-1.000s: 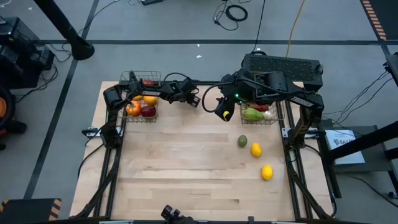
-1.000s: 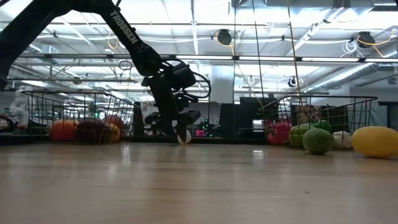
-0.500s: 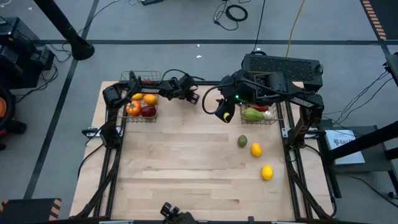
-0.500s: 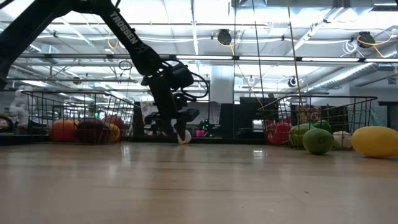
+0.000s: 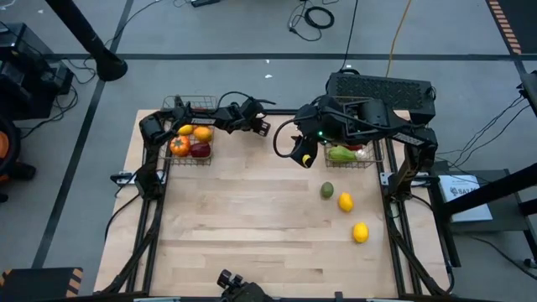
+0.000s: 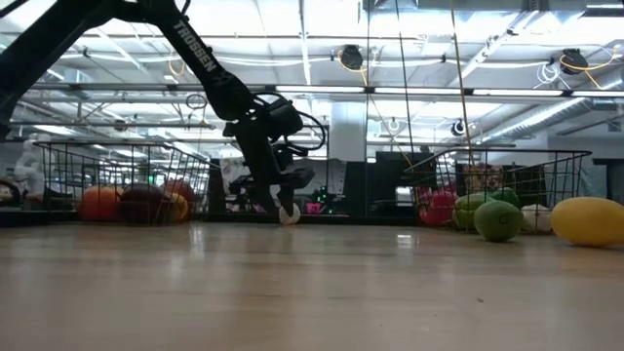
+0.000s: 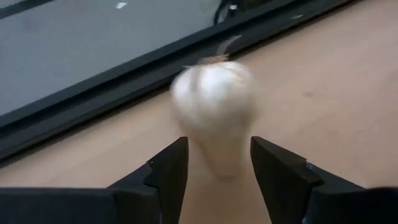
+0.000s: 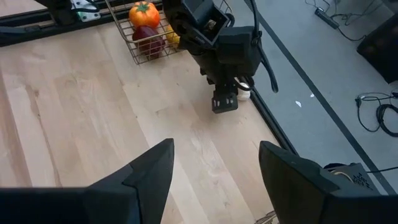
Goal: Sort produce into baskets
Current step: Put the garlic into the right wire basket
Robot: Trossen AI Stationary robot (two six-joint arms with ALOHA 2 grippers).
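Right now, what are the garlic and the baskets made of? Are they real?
The garlic looks like a toy, probably smooth plastic or foam: an even, matte white skin with a neat tan stem tip, though it shows blurred. The left gripper has its fingers either side of it. The baskets look like thin dark metal wire mesh; you can see straight through the grid.

My left gripper (image 5: pixel 262 127) reaches low along the bench's far edge, fingers (image 7: pixel 166 168) parted. My right gripper (image 5: pixel 299 153) hangs raised mid-bench, fingers (image 8: pixel 152 168) partly open.
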